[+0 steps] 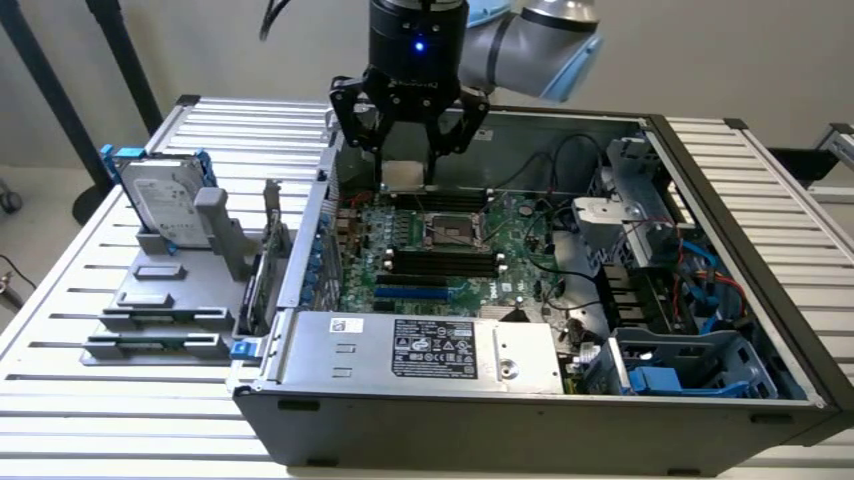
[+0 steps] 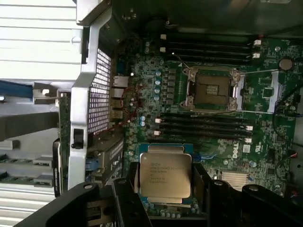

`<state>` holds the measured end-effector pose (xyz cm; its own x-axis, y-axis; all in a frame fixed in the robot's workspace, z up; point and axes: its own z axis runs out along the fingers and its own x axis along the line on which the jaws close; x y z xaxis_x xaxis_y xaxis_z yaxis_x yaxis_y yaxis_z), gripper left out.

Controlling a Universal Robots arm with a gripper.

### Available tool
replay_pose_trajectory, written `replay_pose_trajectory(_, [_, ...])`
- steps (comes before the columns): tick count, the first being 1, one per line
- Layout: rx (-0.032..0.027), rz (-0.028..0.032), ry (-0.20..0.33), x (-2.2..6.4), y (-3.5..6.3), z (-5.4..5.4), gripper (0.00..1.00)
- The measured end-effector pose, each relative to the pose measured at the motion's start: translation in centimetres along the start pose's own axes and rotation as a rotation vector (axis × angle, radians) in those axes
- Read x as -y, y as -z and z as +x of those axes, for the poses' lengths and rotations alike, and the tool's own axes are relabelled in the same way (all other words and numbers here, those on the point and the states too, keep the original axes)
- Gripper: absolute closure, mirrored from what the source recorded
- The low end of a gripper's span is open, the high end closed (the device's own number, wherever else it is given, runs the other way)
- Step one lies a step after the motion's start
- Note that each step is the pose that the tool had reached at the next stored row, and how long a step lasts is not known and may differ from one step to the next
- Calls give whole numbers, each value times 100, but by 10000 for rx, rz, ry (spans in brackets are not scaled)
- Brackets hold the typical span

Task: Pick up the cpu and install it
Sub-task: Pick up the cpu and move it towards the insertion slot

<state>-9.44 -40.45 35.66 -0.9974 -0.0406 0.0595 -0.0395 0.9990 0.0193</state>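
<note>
My gripper [image 1: 406, 172] hangs over the open computer case, shut on the cpu [image 1: 404, 176], a small flat square chip with a silvery metal top. In the wrist view the cpu [image 2: 164, 176] sits between the black fingers [image 2: 127, 185], its printed face toward the camera. The dark metal-framed socket [image 1: 450, 230] lies on the green motherboard below and slightly to the exterior view's right of the chip. In the wrist view the socket [image 2: 212, 89] stands open with its retaining levers swung out, apart from the held cpu.
Black RAM slots [image 1: 437, 262] flank the socket. A silver hard drive with blue brackets [image 1: 160, 200] stands upright on a grey fixture outside the case. The power supply [image 1: 427, 348] fills the case's near side. Cables and a drive cage [image 1: 654, 215] crowd the right.
</note>
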Motion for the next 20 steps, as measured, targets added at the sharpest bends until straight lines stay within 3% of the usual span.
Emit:
replay_pose_trajectory(13, [0, -1, 1, -321, -210, -544, 45])
replay_pose_trajectory(20, [0, -1, -1, -531, -331, -718, 45])
